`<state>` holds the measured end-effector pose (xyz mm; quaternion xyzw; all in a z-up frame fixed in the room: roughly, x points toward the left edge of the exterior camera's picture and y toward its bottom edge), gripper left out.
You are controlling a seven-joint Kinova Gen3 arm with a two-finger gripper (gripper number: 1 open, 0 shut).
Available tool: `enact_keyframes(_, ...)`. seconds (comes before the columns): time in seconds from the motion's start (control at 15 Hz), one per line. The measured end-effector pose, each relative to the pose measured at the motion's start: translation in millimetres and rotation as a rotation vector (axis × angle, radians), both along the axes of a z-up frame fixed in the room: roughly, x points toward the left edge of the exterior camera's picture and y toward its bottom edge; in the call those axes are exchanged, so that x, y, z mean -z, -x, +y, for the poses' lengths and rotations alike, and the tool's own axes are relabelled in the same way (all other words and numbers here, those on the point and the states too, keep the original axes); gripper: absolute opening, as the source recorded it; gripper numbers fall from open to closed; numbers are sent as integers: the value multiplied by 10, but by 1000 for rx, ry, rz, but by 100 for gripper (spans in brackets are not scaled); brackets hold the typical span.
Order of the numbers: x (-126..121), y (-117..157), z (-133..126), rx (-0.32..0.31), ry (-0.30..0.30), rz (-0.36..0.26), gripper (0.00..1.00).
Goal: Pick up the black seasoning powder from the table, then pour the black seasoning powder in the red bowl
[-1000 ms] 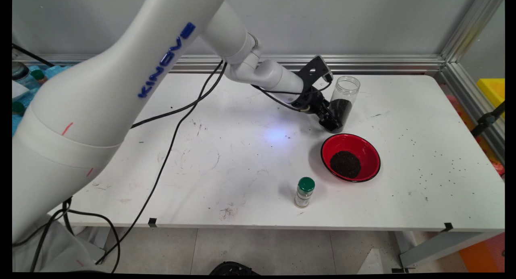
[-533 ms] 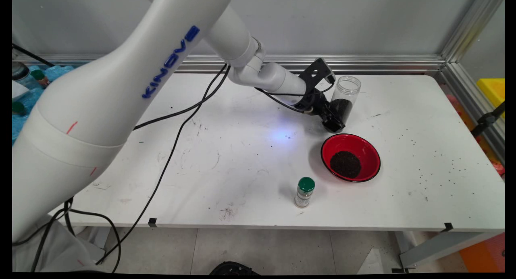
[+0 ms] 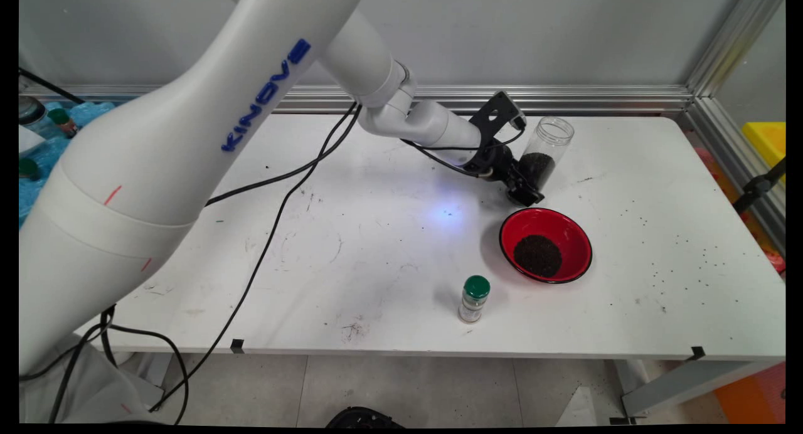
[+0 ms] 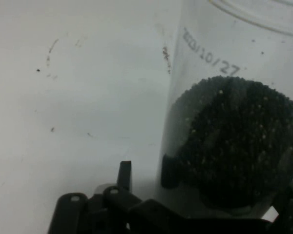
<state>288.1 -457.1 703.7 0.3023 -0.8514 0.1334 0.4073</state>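
Now gripper [image 3: 527, 186] clamped on jar [image 3: 544, 153] low down, jaws closed against its sides; jar tilted toward 1 o'clock, dark granules [image 4: 239, 141] inside. Red bowl [image 3: 546, 244] of granules just beside at 6 o'clock. Green-capped bottle [image 3: 474, 298] farther off at 7 o'clock on table [image 3: 376, 264].

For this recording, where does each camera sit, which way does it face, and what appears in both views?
Main view: fixed above the table's near side, looking down across the white table to the wall; shows the arm, the gripper, a red bowl and a green-capped bottle.
Hand view: on the hand, looking along the gripper; only its black linkage shows.
Shared: the tilted clear jar of dark grains, clasped low down, and the table.
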Motion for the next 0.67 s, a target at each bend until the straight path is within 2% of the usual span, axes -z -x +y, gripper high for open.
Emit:
enact_keyframes(0.2, 6, 5, 12, -2, -9, 15, 100)
enact_keyframes(0.27, 5, 5, 15, -2, -10, 20, 0)
enact_keyframes(0.67, 4, -27, 27, 2, -13, 33, 0)
